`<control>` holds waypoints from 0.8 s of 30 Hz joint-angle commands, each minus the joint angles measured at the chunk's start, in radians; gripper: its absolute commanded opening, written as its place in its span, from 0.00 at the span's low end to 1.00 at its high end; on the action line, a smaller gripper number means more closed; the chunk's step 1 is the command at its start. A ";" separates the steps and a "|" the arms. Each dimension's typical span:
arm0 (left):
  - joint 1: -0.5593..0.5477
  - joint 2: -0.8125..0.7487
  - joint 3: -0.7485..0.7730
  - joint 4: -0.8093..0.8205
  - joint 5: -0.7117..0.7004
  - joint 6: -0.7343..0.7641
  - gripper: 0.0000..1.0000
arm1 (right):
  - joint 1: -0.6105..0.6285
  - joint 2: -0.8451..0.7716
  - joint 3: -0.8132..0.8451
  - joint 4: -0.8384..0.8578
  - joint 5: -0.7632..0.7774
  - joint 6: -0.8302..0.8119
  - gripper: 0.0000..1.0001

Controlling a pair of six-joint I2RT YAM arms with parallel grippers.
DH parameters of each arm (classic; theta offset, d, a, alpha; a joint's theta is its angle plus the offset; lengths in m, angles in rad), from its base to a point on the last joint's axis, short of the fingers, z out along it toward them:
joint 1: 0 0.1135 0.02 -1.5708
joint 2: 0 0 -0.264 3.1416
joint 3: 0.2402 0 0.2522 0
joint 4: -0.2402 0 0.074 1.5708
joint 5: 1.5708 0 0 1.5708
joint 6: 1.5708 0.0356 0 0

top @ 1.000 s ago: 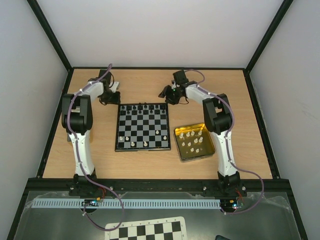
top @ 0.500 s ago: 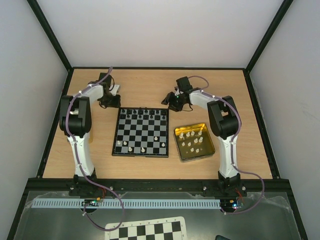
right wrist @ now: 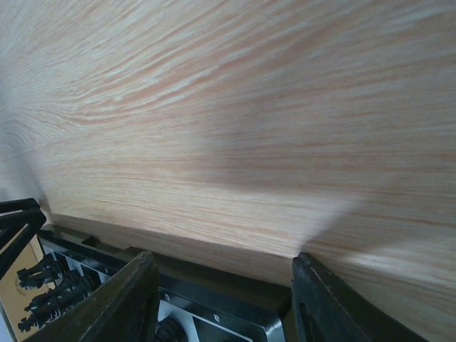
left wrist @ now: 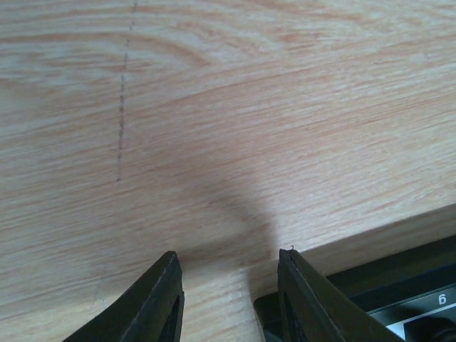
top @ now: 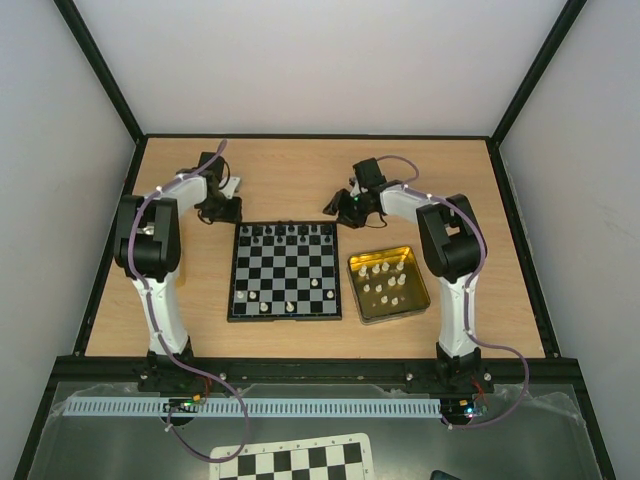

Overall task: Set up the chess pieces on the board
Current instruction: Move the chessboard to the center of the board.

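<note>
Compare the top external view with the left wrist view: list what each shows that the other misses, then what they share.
Only the top external view: the whole board with black chess pieces along its far row, the gold tin holding white pieces, and the right gripper. Only the left wrist view: the left gripper close up, its fingers apart over bare wood, and a faint dotted line on the table. Both: the wooden table and the board's far left corner.
</note>
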 commanded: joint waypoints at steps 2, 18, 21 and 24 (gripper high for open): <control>-0.009 0.007 -0.058 -0.101 0.004 0.008 0.38 | 0.011 0.011 -0.077 -0.134 0.054 -0.015 0.51; -0.012 0.007 -0.038 -0.084 -0.063 -0.014 0.39 | 0.011 -0.023 -0.100 -0.165 0.079 -0.024 0.50; -0.010 -0.001 -0.045 -0.078 -0.079 -0.015 0.39 | 0.011 -0.013 -0.070 -0.215 0.115 -0.045 0.50; -0.007 -0.008 -0.053 -0.070 -0.090 -0.015 0.39 | 0.011 -0.004 -0.046 -0.268 0.153 -0.057 0.52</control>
